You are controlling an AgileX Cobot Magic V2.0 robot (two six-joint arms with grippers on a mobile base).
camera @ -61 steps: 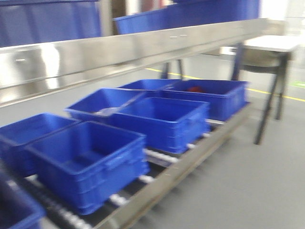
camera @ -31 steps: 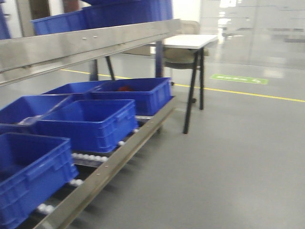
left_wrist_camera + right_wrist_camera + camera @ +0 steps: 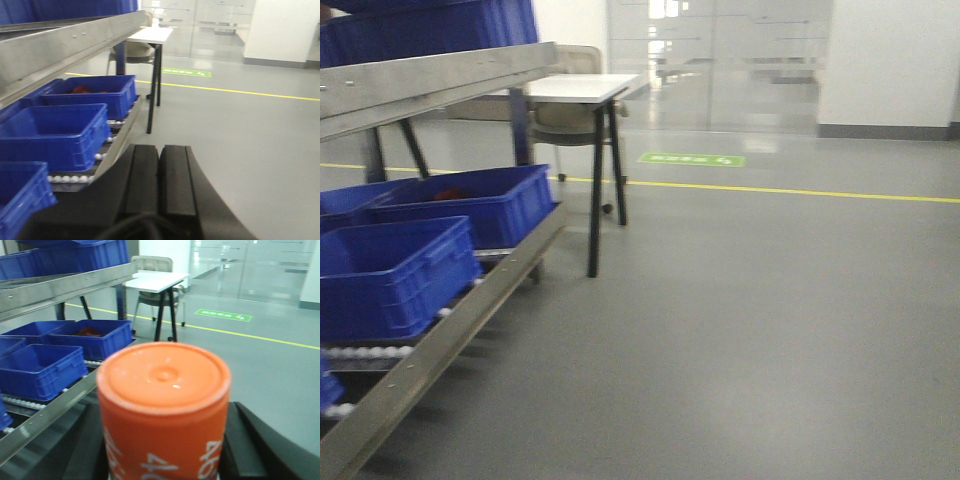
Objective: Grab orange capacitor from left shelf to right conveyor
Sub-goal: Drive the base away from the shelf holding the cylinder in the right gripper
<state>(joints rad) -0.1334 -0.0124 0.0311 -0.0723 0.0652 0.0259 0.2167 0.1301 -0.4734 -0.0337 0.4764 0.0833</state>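
Your right fingers (image 3: 255,450) grasp the orange capacitor (image 3: 163,405) between them; it stands upright, long axis vertical, flat top up toward the camera. Your left fingers (image 3: 142,180) are clenched, pad against pad.

Factory/warehse hall: steel roller rack (image 3: 440,340) w/ blue bins (image 3: 395,275) (yellow lane line (image 3: 770,190) on grey floor).

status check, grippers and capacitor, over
Left gripper shut, empty. Right gripper shut on orange capacitor, upright. Right conveyor not in view; bare floor ahead, left shelf alongside.
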